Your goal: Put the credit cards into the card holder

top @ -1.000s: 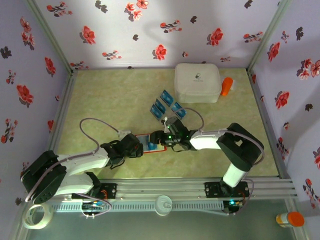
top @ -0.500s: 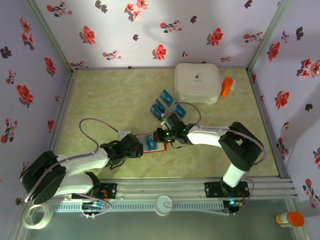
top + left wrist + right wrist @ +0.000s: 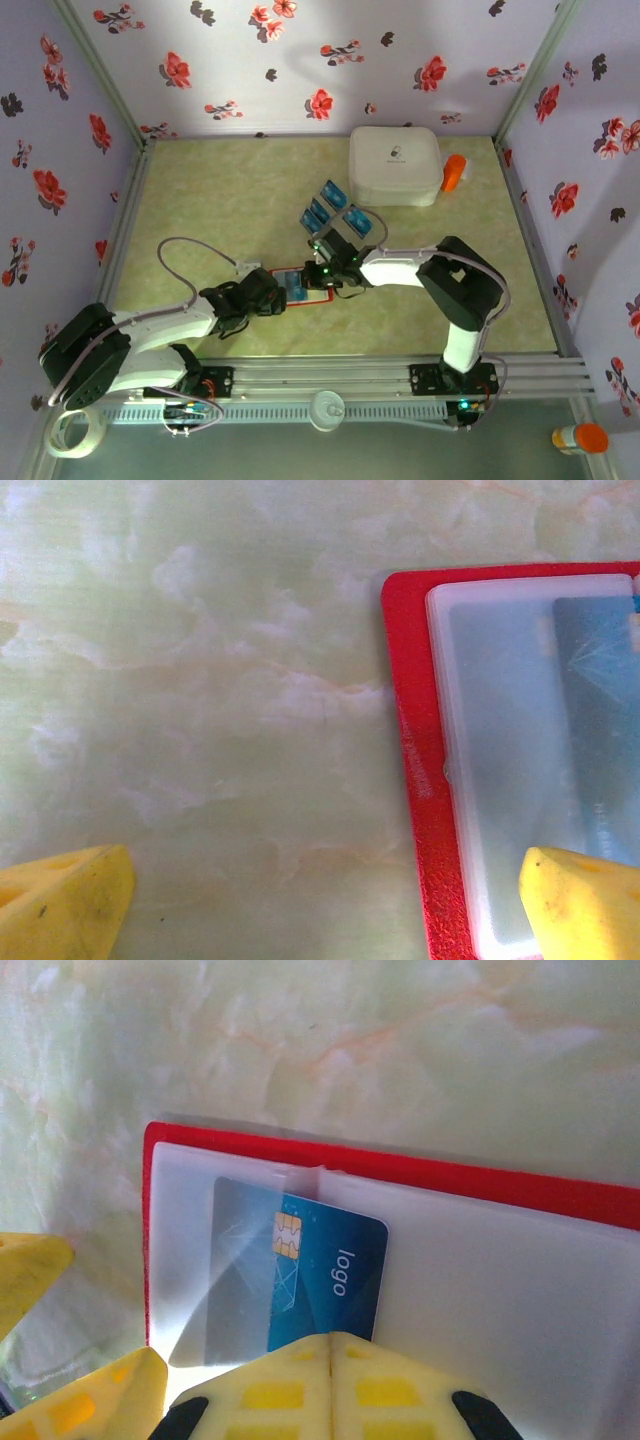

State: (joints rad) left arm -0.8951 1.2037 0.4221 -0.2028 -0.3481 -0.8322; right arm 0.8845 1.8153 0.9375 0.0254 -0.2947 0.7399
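one credit card (image 3: 300,1280) sat part-pocketed in the card holder (image 3: 480,1185); other cards (image 3: 333,193) waited at its 1 o'clock. left gripper (image 3: 320,900) gaped empty; right gripper (image 3: 330,1380) closed, gripping nothing.

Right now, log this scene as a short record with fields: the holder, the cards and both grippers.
holder: flat bright red card holder, lying open on the green marbled table
card in holder: blue chip card marked "logo", partly under a frosted clear pocket
loose cards: several small blue cards on the table beyond the holder
left gripper: open, one yellow finger over the holder's edge
right gripper: shut, tips at the chip card's near edge
other: white rounded box at the back
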